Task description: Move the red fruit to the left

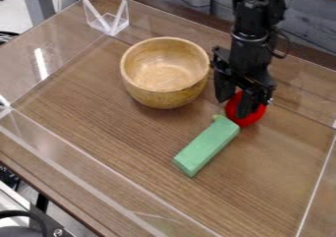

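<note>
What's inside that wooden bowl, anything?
The wooden bowl looks empty: bare wood shows on its inner wall and bottom. Its near rim hides a sliver of the inside. The red fruit sits outside, under the gripper.

gripper [243, 95] points down over the red fruit [249, 110], right of bowl [165, 72], just behind green block's far end.
</note>
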Robot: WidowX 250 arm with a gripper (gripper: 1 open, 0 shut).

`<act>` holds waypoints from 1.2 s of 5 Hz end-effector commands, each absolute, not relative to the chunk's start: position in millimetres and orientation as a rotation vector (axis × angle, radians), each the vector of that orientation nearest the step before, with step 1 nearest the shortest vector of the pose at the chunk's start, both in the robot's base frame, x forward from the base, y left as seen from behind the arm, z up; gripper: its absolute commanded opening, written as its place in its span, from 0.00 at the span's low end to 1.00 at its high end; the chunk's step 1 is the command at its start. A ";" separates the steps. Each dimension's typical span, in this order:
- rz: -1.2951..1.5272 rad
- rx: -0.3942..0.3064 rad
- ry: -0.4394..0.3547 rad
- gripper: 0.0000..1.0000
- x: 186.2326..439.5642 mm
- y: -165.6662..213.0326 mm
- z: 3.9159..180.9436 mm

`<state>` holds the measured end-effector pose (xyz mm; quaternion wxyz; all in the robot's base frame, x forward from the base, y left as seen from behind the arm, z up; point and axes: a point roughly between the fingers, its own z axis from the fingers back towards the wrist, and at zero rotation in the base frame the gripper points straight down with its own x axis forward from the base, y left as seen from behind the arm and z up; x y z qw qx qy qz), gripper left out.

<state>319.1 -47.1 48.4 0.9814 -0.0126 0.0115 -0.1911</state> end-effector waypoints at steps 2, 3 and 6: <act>-0.345 -0.014 -0.032 0.00 327.5 -51.4 67.5; -0.314 -0.015 -0.035 0.00 326.5 -64.2 68.7; -0.330 -0.012 -0.043 0.00 316.1 -80.1 61.6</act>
